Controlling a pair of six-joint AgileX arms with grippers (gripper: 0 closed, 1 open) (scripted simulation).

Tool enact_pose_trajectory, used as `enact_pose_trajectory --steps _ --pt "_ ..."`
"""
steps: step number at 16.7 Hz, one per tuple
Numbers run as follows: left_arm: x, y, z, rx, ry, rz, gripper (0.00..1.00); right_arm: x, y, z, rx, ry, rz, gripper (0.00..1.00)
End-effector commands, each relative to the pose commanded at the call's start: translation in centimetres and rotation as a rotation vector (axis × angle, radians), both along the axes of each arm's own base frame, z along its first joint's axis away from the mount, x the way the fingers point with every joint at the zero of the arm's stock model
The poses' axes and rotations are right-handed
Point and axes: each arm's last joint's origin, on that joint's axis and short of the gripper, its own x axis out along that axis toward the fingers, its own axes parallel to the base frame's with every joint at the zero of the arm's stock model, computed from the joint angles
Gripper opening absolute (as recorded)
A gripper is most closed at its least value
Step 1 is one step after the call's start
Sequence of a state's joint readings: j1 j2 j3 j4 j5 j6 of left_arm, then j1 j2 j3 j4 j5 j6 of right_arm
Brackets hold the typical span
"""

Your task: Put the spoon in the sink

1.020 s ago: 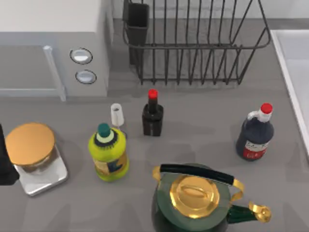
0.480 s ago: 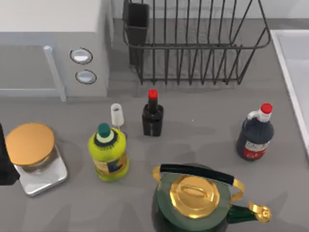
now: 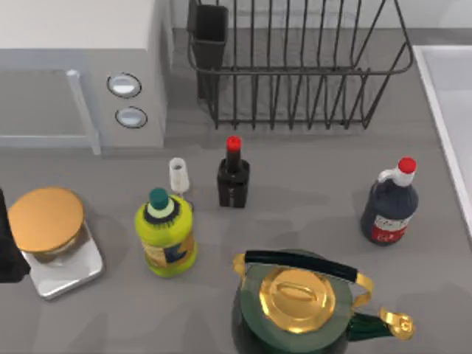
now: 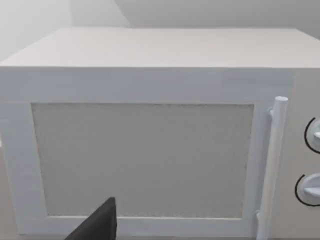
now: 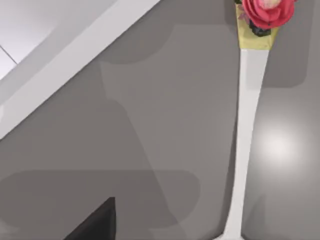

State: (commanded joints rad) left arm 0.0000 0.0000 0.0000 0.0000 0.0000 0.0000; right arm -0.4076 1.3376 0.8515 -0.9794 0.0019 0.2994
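The spoon (image 5: 246, 140) lies flat on the grey counter in the right wrist view, a long white handle ending in a pink flower ornament (image 5: 265, 12). The sink's pale raised rim (image 5: 65, 65) runs slantwise close beside it. A dark part of my right gripper (image 5: 97, 222) hovers above the counter, apart from the spoon's handle. In the top view the sink (image 3: 451, 81) sits at the table's right edge. My left arm (image 3: 7, 251) is parked at the far left, and a dark part of its gripper (image 4: 97, 225) faces the microwave (image 4: 145, 150).
A white microwave (image 3: 81, 66) stands at the back left and a black wire dish rack (image 3: 295, 66) at the back middle. A gold-lidded jar (image 3: 48, 225), a yellow bottle (image 3: 166, 232), a small dark bottle (image 3: 233, 177), a dark sauce bottle (image 3: 389, 203) and a green kettle (image 3: 295, 306) crowd the front.
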Motion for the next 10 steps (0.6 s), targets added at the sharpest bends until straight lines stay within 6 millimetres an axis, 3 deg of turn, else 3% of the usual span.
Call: enact_pose_trajectory --steps 3,10 --pt "0.0 0.0 0.0 0.0 0.0 0.0 1.0 0.77 -0.98 -0.35 0.039 0.084 -0.046 1.0" --pt "0.0 0.0 0.0 0.0 0.0 0.0 1.0 0.85 -0.99 -0.8 0.042 0.091 -0.047 1.0"
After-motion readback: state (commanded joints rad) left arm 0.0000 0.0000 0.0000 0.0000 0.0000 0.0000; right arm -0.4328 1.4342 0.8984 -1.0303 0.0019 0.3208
